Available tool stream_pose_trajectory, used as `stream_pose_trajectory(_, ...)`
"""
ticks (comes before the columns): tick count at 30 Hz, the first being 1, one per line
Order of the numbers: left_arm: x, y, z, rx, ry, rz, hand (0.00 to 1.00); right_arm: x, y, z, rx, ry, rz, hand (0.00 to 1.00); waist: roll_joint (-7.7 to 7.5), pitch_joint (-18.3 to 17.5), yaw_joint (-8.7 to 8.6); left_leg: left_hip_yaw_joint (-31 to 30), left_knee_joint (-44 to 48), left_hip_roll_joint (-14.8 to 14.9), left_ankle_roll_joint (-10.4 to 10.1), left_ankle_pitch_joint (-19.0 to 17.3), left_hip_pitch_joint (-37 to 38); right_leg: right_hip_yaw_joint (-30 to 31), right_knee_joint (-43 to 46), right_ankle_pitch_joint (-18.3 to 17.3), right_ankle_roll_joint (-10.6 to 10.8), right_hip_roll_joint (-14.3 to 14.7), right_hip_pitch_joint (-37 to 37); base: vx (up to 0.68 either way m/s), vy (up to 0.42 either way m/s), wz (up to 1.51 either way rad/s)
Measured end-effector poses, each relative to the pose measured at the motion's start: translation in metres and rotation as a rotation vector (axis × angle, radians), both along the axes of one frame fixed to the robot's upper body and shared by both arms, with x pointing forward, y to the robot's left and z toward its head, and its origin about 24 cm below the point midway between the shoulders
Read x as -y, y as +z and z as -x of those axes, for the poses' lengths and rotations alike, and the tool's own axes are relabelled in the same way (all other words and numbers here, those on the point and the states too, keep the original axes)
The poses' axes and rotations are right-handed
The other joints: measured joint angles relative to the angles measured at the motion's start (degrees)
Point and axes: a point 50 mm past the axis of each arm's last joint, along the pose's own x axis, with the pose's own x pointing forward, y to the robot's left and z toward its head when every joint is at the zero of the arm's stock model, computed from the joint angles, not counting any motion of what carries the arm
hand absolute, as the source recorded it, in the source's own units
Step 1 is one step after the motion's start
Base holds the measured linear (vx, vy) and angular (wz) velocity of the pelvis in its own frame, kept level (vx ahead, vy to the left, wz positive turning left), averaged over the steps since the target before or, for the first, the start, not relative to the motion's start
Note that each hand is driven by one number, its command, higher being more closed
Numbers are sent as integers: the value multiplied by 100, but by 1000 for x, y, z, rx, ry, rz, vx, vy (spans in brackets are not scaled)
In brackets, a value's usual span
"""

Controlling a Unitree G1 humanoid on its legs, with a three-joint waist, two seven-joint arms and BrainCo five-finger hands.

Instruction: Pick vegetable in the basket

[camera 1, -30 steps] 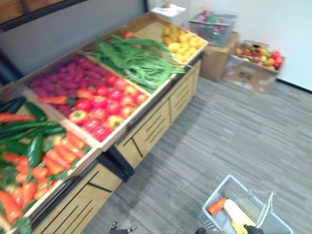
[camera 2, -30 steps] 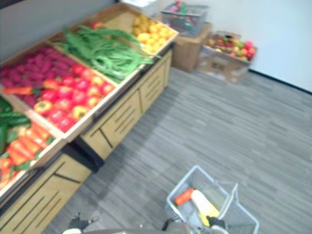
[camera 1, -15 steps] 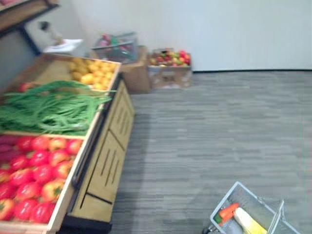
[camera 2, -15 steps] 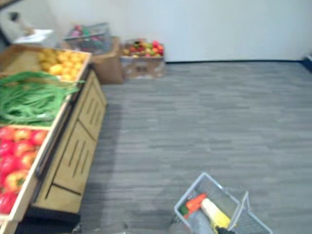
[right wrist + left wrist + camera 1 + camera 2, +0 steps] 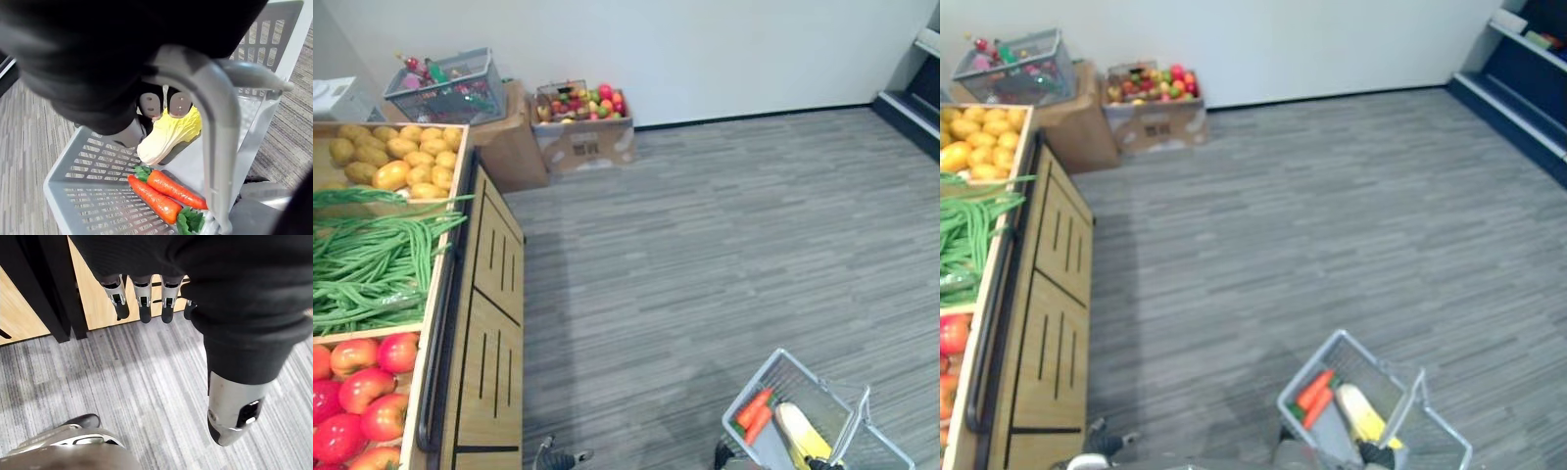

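Presently two carrots [image 5: 166,193] and a napa cabbage [image 5: 168,132] lie in the grey basket [image 5: 88,161], right hand [image 5: 180,104] clenched round its handle [image 5: 215,122], left hand [image 5: 142,303] slack and empty; judged between picks, next needing approach to the produce stand [image 5: 494,323].

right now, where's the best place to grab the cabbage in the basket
Probably take the cabbage round its thick middle, from straight above through the open top of the basket: it lies flat, the walls shut off the sides, and the carrots lie close beside it. The left robot hand is free.
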Motion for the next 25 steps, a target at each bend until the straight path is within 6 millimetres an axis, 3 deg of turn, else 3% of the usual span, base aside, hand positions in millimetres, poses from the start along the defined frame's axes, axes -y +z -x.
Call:
stream_pose_trajectory(5, 1, -2, 7, 19, 99, 63, 0, 2, -1, 6, -6, -34, -11, 100, 8, -69, 18, 21, -106, 22, -4, 1, 22, 7, -275, 1, 2, 80, 19, 14, -25, -10)
stream_pose_trajectory(9, 2, -5, 21, 14, 222, 127, 0, 0, -7, 23, -54, -97, -57, 100, 59, -191, 5, 3, -251, 53, -45, 48, 107, -47, -1045, 357, -14, 202, 403, 1, -6, -1)
stream_pose_trajectory(14, 4, -9, 30, -8, 274, 186, 0, -2, -11, 36, -79, -162, -91, 100, 81, -343, -31, -56, -385, 20, -78, 77, 212, -89, -1490, 534, -2, 272, 660, 6, -4, 1)
stream_pose_trajectory(25, 2, -10, 32, -48, 195, 212, 0, -2, -11, 27, -75, -66, -115, 100, 32, -354, -141, -210, -456, -89, -76, 76, 410, -129, -1566, 559, 11, 227, 855, -20, -2, 2)
